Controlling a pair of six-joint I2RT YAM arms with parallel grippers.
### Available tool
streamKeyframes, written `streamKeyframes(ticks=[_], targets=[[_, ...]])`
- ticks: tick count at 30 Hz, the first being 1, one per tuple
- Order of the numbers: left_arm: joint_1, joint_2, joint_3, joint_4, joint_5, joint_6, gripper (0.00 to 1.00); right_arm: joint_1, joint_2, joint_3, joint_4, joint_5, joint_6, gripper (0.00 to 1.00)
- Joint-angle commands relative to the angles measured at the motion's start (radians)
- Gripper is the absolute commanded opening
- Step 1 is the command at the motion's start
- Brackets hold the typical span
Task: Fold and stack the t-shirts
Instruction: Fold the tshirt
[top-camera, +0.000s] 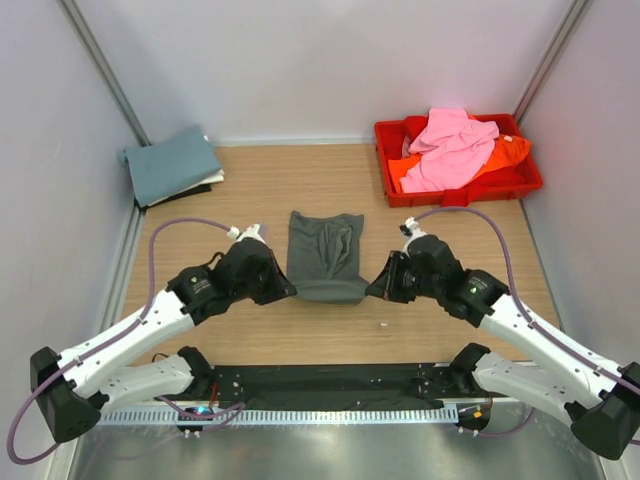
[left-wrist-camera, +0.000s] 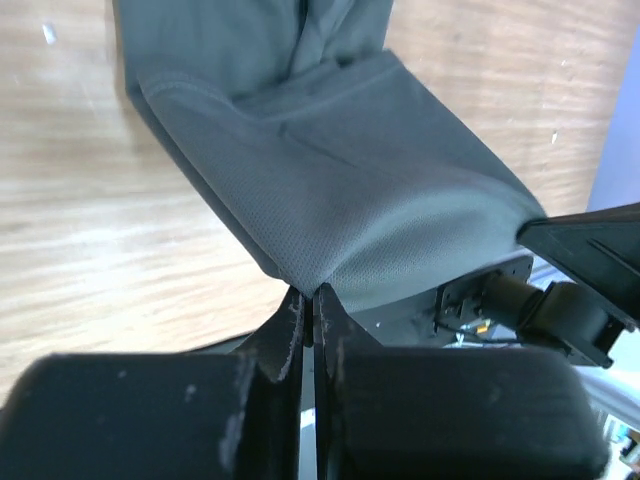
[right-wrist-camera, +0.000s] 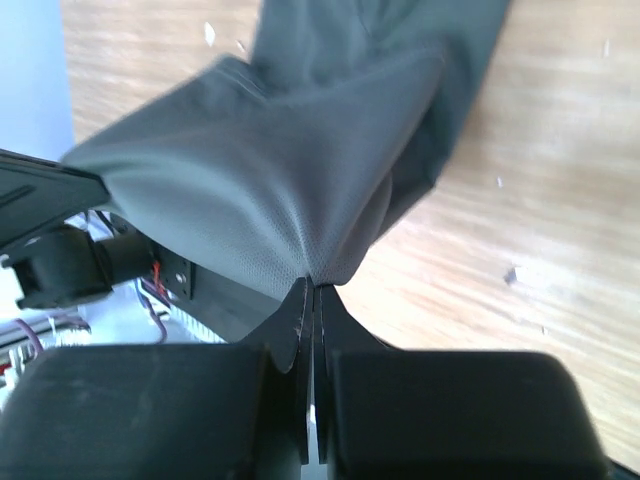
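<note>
A dark grey t-shirt (top-camera: 324, 255) lies partly folded in the middle of the table, its near edge lifted off the wood. My left gripper (top-camera: 290, 291) is shut on the shirt's near left corner (left-wrist-camera: 305, 275). My right gripper (top-camera: 371, 290) is shut on the near right corner (right-wrist-camera: 318, 270). The cloth hangs taut between the two grippers. A folded dusty teal t-shirt (top-camera: 170, 164) lies on a white one at the far left. Pink (top-camera: 452, 148) and orange (top-camera: 510, 150) t-shirts lie crumpled in the red tray.
The red plastic tray (top-camera: 525, 184) stands at the far right by the wall. Grey walls and metal posts close in the table on three sides. A black base rail (top-camera: 330, 383) runs along the near edge.
</note>
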Motion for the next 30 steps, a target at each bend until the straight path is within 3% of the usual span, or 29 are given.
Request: streamKeyframes(ticks=[1, 7, 12, 18, 21, 22, 23, 24, 25, 26, 27, 28, 29, 30], targets=[[0.026, 0.038, 0.066, -0.083, -0.040, 0.075, 0.00, -0.006, 0.044, 0.097, -0.063, 0.070, -0.074, 0.01], [0.073, 0.109, 0.121, -0.063, 0.014, 0.117, 0.00, -0.019, 0.137, 0.150, -0.037, 0.050, -0.099, 0.01], [0.190, 0.191, 0.188, -0.023, 0.124, 0.183, 0.00, -0.081, 0.233, 0.226, -0.046, 0.030, -0.140, 0.01], [0.402, 0.475, 0.365, 0.062, 0.343, 0.273, 0.00, -0.263, 0.455, 0.399, 0.017, -0.065, -0.261, 0.01], [0.483, 0.749, 0.607, 0.031, 0.409, 0.339, 0.02, -0.366, 0.716, 0.577, 0.052, -0.131, -0.300, 0.01], [0.498, 0.853, 0.699, -0.003, 0.423, 0.359, 0.09, -0.389, 0.785, 0.638, 0.061, -0.133, -0.309, 0.07], [0.536, 1.041, 0.907, -0.032, 0.471, 0.373, 0.34, -0.432, 0.939, 0.776, 0.049, -0.129, -0.308, 0.09], [0.552, 1.151, 1.025, -0.087, 0.521, 0.394, 0.51, -0.453, 1.010, 0.859, 0.025, -0.131, -0.305, 0.09], [0.567, 1.245, 1.149, -0.115, 0.585, 0.390, 0.68, -0.467, 1.075, 0.948, 0.014, -0.139, -0.321, 0.32], [0.589, 1.326, 1.390, -0.140, 0.612, 0.382, 0.99, -0.476, 1.186, 1.087, 0.017, -0.134, -0.326, 0.52], [0.595, 1.485, 1.523, -0.252, 0.621, 0.375, 1.00, -0.493, 1.228, 1.164, -0.039, -0.133, -0.326, 0.63], [0.600, 1.539, 1.757, -0.316, 0.608, 0.379, 1.00, -0.498, 1.273, 1.244, -0.104, -0.125, -0.335, 0.66], [0.600, 1.579, 1.826, -0.356, 0.609, 0.387, 1.00, -0.500, 1.284, 1.342, -0.180, -0.108, -0.341, 0.67], [0.598, 1.575, 1.847, -0.358, 0.615, 0.393, 1.00, -0.497, 1.254, 1.338, -0.175, -0.094, -0.341, 0.67]])
